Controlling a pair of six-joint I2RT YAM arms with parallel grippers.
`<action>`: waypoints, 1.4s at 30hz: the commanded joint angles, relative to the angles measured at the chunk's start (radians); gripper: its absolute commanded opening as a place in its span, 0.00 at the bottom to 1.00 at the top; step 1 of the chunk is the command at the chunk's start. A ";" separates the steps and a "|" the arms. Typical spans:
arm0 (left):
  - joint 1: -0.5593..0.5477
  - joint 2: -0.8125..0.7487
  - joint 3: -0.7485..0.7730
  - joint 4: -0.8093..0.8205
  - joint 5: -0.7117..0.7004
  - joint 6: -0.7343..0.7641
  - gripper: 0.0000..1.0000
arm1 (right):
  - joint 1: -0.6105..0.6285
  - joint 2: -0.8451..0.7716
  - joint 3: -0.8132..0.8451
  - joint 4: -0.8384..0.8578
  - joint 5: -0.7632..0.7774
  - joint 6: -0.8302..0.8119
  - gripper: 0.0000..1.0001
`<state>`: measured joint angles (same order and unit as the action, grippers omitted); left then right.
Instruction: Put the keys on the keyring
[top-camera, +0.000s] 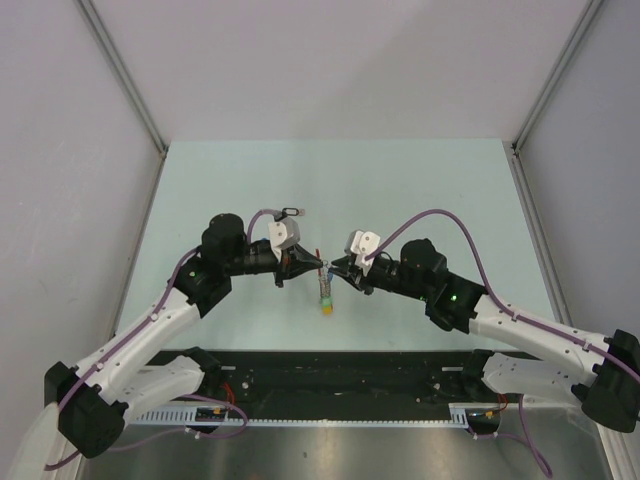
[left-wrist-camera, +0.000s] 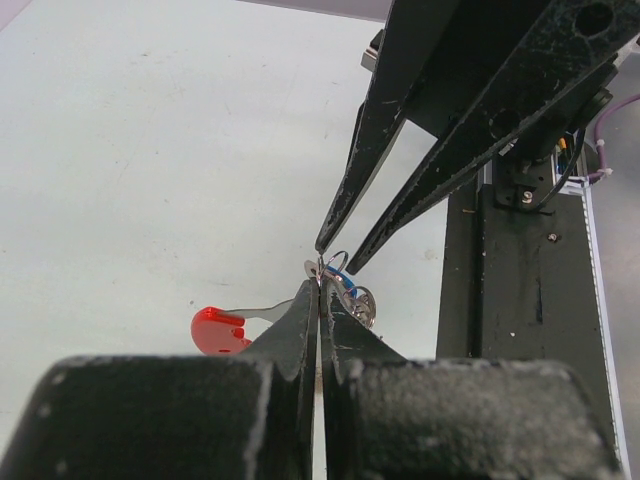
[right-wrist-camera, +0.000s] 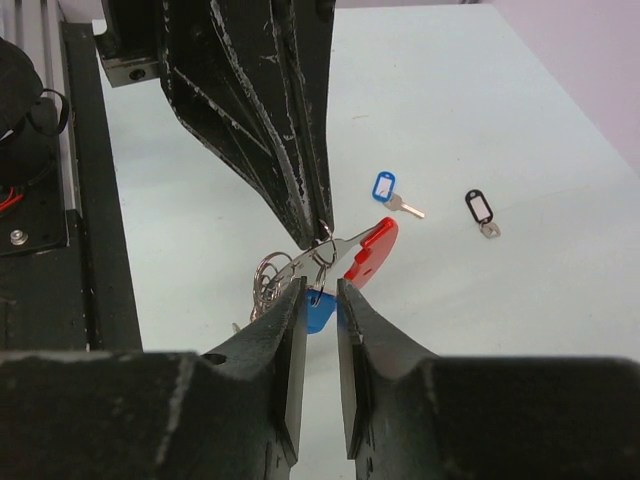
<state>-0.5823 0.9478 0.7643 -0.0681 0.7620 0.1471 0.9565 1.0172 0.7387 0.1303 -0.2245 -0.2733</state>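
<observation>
Left gripper (left-wrist-camera: 319, 290) is pinched fully closed on the thin metal of the keyring (right-wrist-camera: 266, 275), holding it up off the table (top-camera: 220, 180) between the two arms. Right gripper (right-wrist-camera: 321, 290) faces it tip to tip, jaws parted by a narrow gap. A blue tag (right-wrist-camera: 320, 312) hangs in that gap, and I cannot tell whether the pads touch it.

From the right wrist, the left fingers come down straight in front of the right jaws and hide part of the ring. The red band (right-wrist-camera: 372, 250) sticks out to one side and the silver cluster crowds the other. A yellow tag (top-camera: 327, 309) dangles lowest.

Farther back on the table, well apart from the grippers, lie a loose blue-tagged key (right-wrist-camera: 385, 187) and a black-tagged key (right-wrist-camera: 480, 208).
</observation>
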 joint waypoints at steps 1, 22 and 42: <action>0.002 -0.018 0.009 0.065 0.016 -0.015 0.00 | -0.013 -0.006 0.002 0.069 -0.015 -0.007 0.20; -0.010 -0.079 -0.060 0.240 -0.061 -0.099 0.00 | 0.004 0.018 0.002 0.060 -0.072 0.016 0.00; -0.051 -0.155 -0.207 0.441 -0.171 -0.219 0.00 | 0.033 -0.005 -0.044 0.131 0.050 0.056 0.00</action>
<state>-0.6292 0.8154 0.5640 0.2653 0.6113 -0.0380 0.9844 1.0389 0.7029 0.2329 -0.2249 -0.2237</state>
